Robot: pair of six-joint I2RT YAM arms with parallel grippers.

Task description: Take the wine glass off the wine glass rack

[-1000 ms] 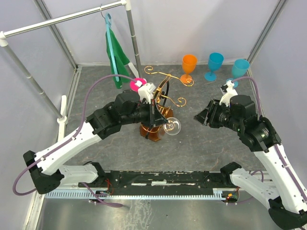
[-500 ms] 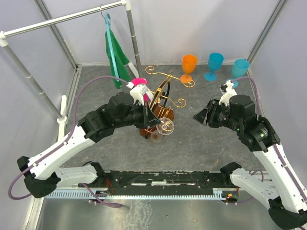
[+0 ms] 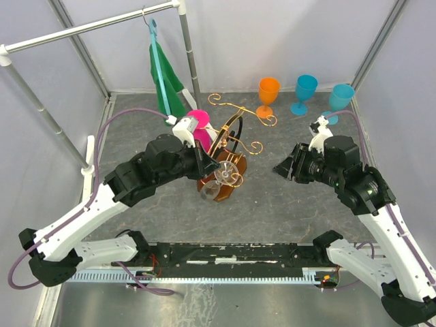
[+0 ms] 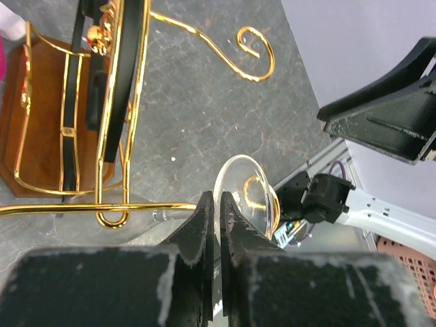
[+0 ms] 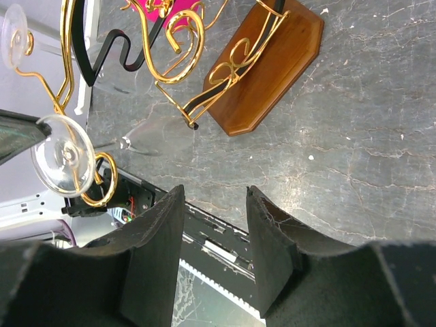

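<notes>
The wine glass rack (image 3: 240, 109) is gold curly wire on an amber-brown base (image 5: 267, 67), standing mid-table. A clear wine glass (image 3: 216, 185) lies tilted beside one of its scroll-ended arms. My left gripper (image 3: 207, 163) is shut on the rim of the glass's foot (image 4: 248, 194). In the left wrist view the left gripper (image 4: 219, 204) shows the stem running left along a gold arm (image 4: 102, 208). The right wrist view shows the wine glass foot (image 5: 63, 155) against a gold scroll. My right gripper (image 3: 289, 167) hovers open to the right of the rack, and the right gripper (image 5: 214, 204) holds nothing.
An orange goblet (image 3: 268, 92) and two blue goblets (image 3: 306, 88) (image 3: 340, 97) stand at the back right. A pink cup (image 3: 199, 124) sits behind the rack. A green cloth (image 3: 163, 82) hangs from the grey rail (image 3: 88, 27) at back left.
My left gripper has pulled left and back with the glass, swinging the glass from right of the rack base to over it. The right arm has barely moved.
</notes>
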